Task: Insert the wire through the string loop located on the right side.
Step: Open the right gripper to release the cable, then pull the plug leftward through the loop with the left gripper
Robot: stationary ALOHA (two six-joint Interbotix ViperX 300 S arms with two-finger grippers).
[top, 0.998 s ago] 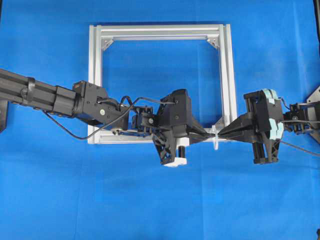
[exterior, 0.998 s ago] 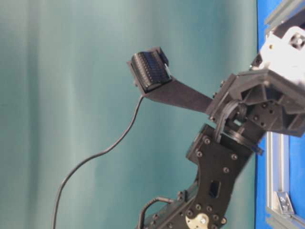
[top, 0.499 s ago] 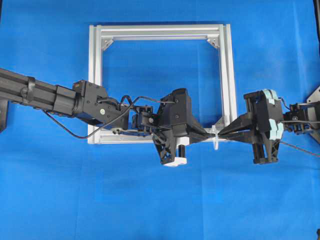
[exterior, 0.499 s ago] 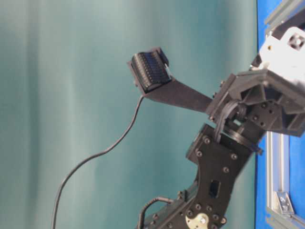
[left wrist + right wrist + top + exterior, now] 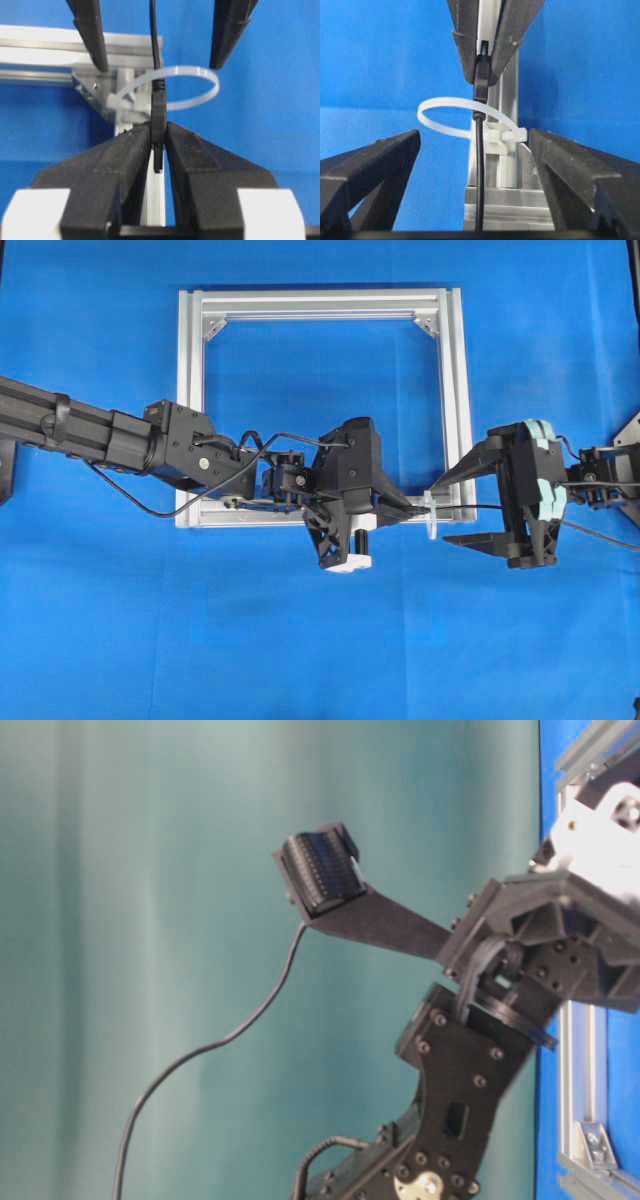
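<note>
both grippers are flanking the string loop (image 5: 172,90): your left gripper (image 5: 158,137) is clamping the wire (image 5: 480,170) by its plug inside it, while the right gripper (image 5: 475,145) is gaping empty, risking the plug slipping back out.

No readable text, label, brand or number shows anywhere.

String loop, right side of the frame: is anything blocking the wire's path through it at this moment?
Nothing visible blocks it. The left gripper is shut on the wire at its plug, and the wire already runs through the string loop toward the right gripper, whose jaws stand open on either side without touching it.
</note>
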